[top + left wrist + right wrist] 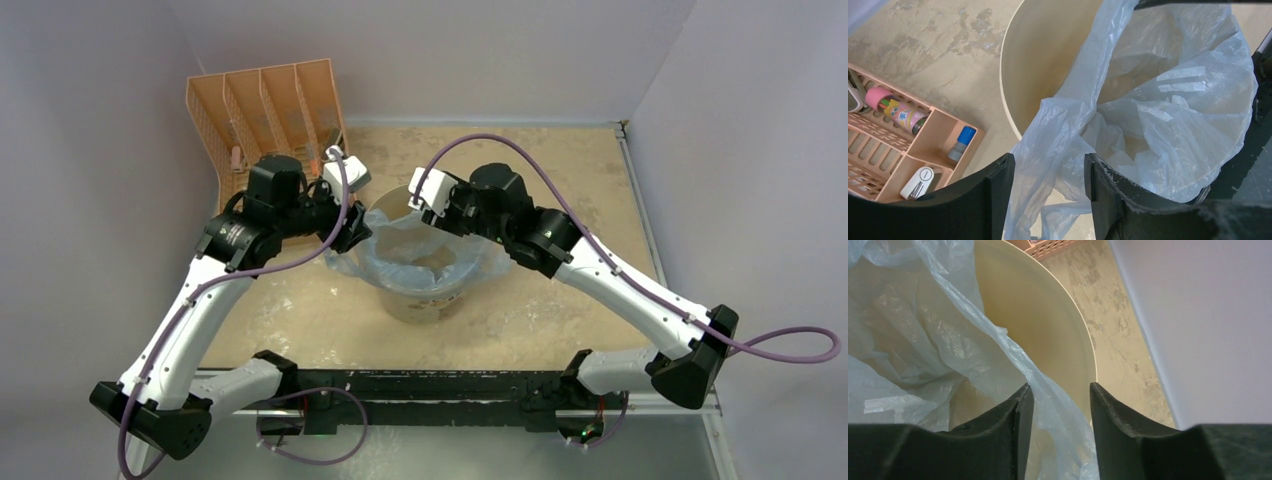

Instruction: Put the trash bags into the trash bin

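Beige, mottled table (pixel 560 180) between pale walls (pixel 100 60), top view: the bin (pixel 425 300) stands mid-table with the bag (pixel 400 245) inside it, blue film spilling over the rim on both sides. Your left arm (pixel 190 310) and right arm (pixel 630 290) meet over its mouth. An orange rack (pixel 262 105) sits at the far left corner.

Left wrist view: your left pincer (pixel 1048 200) is part open, jaws apart. A fold of the bag (pixel 1173 100) crosses the bin (pixel 1048 65) rim and hangs loose through the gap, not clamped. The rest of the film lines the bin's inside. Beside the bin, the rack (pixel 933 135) holds a blue-capped bottle (pixel 960 142).

Right wrist view: your right pincer (pixel 1060 430) is likewise part open. The bag (pixel 908 330) edge runs between its jaws, unclamped, against the bin (pixel 1038 315) wall.
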